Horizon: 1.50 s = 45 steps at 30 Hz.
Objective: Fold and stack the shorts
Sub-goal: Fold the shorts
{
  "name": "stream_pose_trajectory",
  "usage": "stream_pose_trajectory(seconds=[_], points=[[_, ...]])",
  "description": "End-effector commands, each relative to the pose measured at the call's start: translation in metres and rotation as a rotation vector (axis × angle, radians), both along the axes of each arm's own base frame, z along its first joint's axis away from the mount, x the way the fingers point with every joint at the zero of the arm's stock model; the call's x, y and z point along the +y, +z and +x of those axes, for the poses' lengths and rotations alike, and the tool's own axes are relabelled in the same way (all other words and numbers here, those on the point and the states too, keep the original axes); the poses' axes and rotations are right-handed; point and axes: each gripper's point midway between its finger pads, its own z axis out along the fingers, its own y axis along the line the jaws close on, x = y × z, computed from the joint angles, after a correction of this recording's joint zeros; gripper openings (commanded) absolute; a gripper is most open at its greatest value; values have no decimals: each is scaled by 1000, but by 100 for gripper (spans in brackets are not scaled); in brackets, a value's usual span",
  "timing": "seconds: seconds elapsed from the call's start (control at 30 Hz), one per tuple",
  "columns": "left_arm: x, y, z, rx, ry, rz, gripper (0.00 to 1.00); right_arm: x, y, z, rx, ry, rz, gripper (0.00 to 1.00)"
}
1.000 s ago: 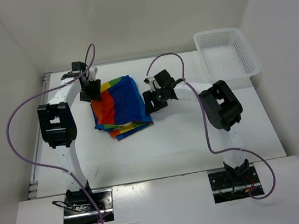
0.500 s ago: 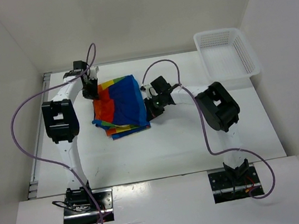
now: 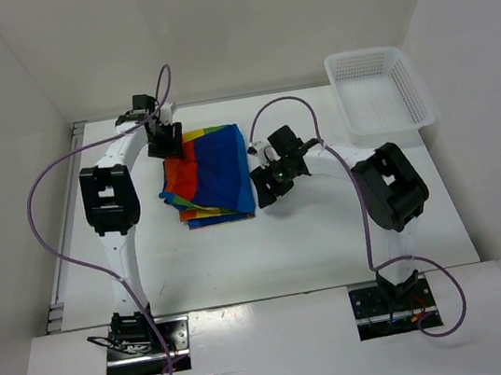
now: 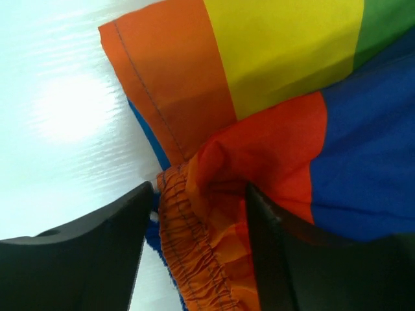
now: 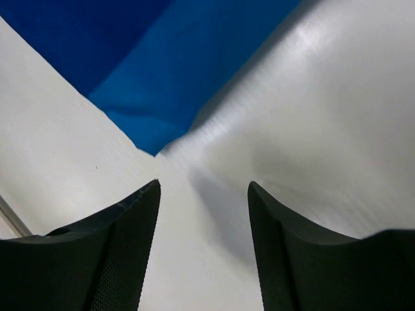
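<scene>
Shorts folded, L pincer open astride waistband, R pincer open just off blue edge

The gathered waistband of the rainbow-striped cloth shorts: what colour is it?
The waistband is orange; the left wrist view shows it best.

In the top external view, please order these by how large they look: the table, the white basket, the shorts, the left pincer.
1. table
2. white basket and shorts: they look about alike, so I do not rank them
3. left pincer, clearly the smallest
</scene>
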Motion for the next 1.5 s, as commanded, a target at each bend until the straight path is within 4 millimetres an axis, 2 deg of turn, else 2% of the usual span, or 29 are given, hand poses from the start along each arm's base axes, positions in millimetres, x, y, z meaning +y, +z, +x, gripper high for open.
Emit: stream_pose_trajectory(seconds=[0.0, 0.03, 0.07, 0.1, 0.13, 0.17, 0.2, 0.23, 0.27, 0.3, 0.33, 0.37, 0.4, 0.43, 0.5, 0.53, 0.57, 0.6, 0.63, 0.67, 0.7, 0.77, 0.83, 0.97, 1.07, 1.13, 1.17, 1.2, 1.47], points=[[2, 46, 2, -92, 3, 6, 67, -2, 54, 41, -192, 11, 16, 63], [5, 51, 0, -100, 14, 22, 74, -6, 63, 46, -208, -5, 14, 65], [7, 71, 0, -144, 21, 30, 81, -10, 76, 54, -249, -16, 18, 67], [10, 77, -5, -151, 27, 38, 85, -15, 88, 64, -292, -45, 8, 67], [13, 90, -13, -172, 35, 48, 86, -24, 93, 68, -310, -61, -12, 69], [13, 95, -19, -174, 35, 48, 94, -27, 112, 73, -372, -69, -15, 72], [16, 100, -24, -186, 45, 61, 94, -38, 124, 83, -424, -105, -47, 75], [23, 122, -30, -229, 59, 59, 95, -42, 133, 84, -451, -114, -64, 79], [31, 111, -44, -193, 74, 72, 95, -51, 153, 88, -497, -133, -71, 79], [33, 131, -53, -239, 82, 76, 97, -66, 161, 94, -531, -153, -105, 81], [41, 135, -59, -249, 99, 77, 97, -76, 167, 94, -532, -176, -120, 84], [52, 124, -74, -215, 120, 82, 98, -88, 179, 96, -559, -195, -132, 85], [59, 126, -82, -214, 138, 91, 100, -99, 187, 100, -579, -209, -152, 87], [66, 142, -90, -253, 155, 91, 100, -123, 189, 105, -584, -259, -189, 89], [86, 138, -114, -238, 204, 97, 100, -149, 208, 110, -627, -333, -211, 94], [94, 136, -122, -231, 224, 100, 100, -173, 207, 113, -623, -389, -236, 96], [100, 134, -129, -224, 239, 91, 100, -187, 208, 113, -625, -423, -253, 99], [116, 139, -136, -242, 278, 86, 100, -199, 217, 112, -649, -455, -252, 99], [123, 130, -144, -224, 295, 78, 100, -225, 212, 112, -642, -513, -279, 99], [128, 129, -148, -222, 307, 59, 100, -236, 215, 114, -659, -553, -274, 99], [144, 129, -154, -220, 347, 51, 100, -259, 215, 110, -656, -617, -281, 99], [158, 129, -161, -223, 383, 27, 100, -274, 221, 106, -674, -659, -265, 99], [160, 133, -162, -234, 385, 19, 100, -289, 218, 102, -670, -700, -254, 99], [164, 138, -164, -265, 399, 32, 100, -286, 214, 89, -676, -695, -246, 99], [163, 132, -166, -253, 395, 26, 100, -284, 216, 82, -684, -690, -236, 99], [164, 132, -167, -265, 394, -1, 100, -282, 209, 77, -670, -682, -232, 99], [164, 134, -165, -276, 393, 0, 100, -281, 214, 75, -684, -684, -229, 99], [163, 135, -163, -286, 386, -7, 100, -281, 208, 73, -670, -682, -232, 99], [166, 133, -170, -294, 402, 5, 100, -279, 208, 62, -683, -670, -229, 99]])
